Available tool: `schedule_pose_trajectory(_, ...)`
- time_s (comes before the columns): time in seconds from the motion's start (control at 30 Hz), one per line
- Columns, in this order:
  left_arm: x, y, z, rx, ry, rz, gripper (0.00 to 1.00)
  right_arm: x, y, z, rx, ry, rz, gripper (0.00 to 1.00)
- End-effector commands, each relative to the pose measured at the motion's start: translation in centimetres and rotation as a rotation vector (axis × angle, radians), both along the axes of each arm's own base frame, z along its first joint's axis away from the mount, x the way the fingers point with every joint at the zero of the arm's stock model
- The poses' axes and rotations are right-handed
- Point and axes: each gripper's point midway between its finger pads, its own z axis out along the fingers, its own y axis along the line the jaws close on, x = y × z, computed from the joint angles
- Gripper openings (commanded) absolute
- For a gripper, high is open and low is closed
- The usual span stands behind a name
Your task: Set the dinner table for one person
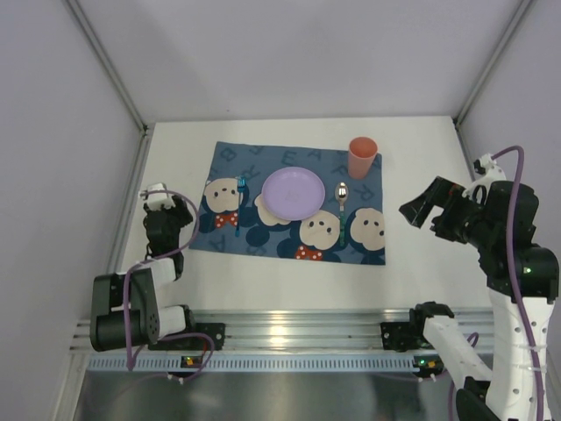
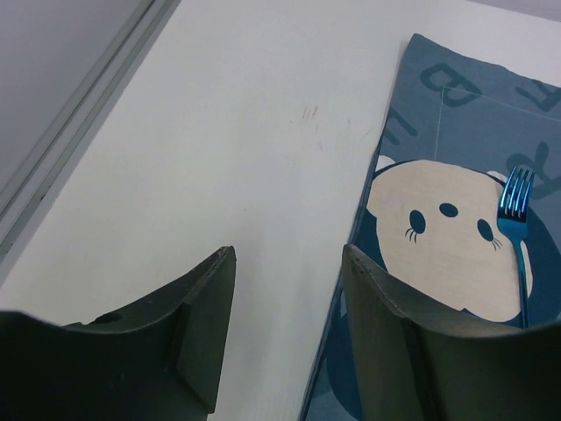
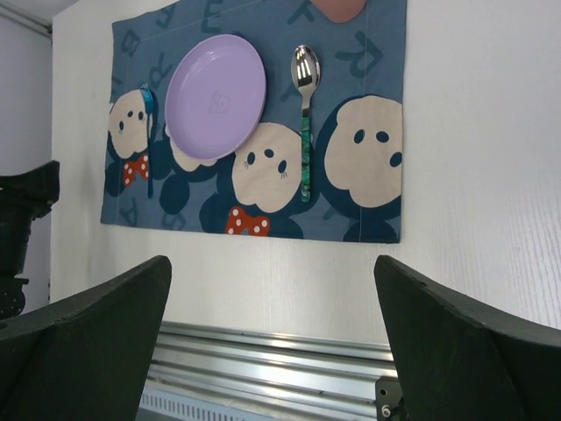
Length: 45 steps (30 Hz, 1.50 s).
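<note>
dinner table (image 1: 412, 263) – the big white top w/ a metal rail (image 1: 289, 331) along its near edge – carries the whole setting. taking the plate (image 1: 294, 193) as the landmark: it sits about mid-table, and under it lies a blue mouse-print placemat (image 1: 263, 239), prob. there to mark out the one diner's spot.

the fork (image 2: 517, 228) lies just left of the plate and the spoon (image 3: 304, 114) just right of it. both are parallel to each other, working ends pointing away from the rail, i.e. the usual flanking layout for someone seated at the near side. the cup (image 1: 362, 158) stands upright beyond the plate and to its right, near the mat's far corner. that keeps it easy to reach but out of the way of the food.

left gripper (image 2: 289, 259) is well left of the plate, over bare table just off the mat edge, jaws partly apart w/ nothing between them. right gripper (image 3: 272, 263) is well right of the plate and raised, jaws spread wide – also empty. both hang clear of the setting, prob. so nothing gets knocked. the setting looks about done; no knife in view.
</note>
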Motion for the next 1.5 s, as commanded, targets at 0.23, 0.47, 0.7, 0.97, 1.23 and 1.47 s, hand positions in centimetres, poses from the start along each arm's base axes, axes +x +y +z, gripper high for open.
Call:
schedule_pose_trajectory(0.23, -0.3, -0.6, 1.6, -0.06, -0.049, -0.011, 0.56, 0.1, 0.4, 1.4, 0.001, -0.056, 0.024, 1.0)
schedule_pose_trajectory(0.47, -1.0, -0.7, 1.6, -0.093, -0.04, 0.001, 0.56, 0.0, 0.4, 1.8, -0.002, -0.071, 0.028, 1.0)
schedule_pose_trajectory(0.7, -0.9, -1.0, 2.5, -0.141, -0.062, 0.002, 0.55, -0.2, 0.6, 2.3, 0.004, -0.087, 0.037, 1.0)
schedule_pose_trajectory(0.97, -1.4, -1.2, 3.4, -0.141, -0.062, -0.006, 0.54, -0.9, 1.1, 2.7, 0.0, -0.112, 0.066, 1.0)
schedule_pose_trajectory(1.23, -2.1, -1.9, 4.2, -0.152, -0.067, -0.036, 0.54, -1.4, 1.2, 2.6, 0.0, -0.121, 0.075, 1.0)
schedule_pose_trajectory(1.47, -2.9, -2.2, 4.3, -0.143, -0.057, -0.048, 0.54, -1.7, 1.2, 2.8, -0.005, -0.134, 0.071, 1.0)
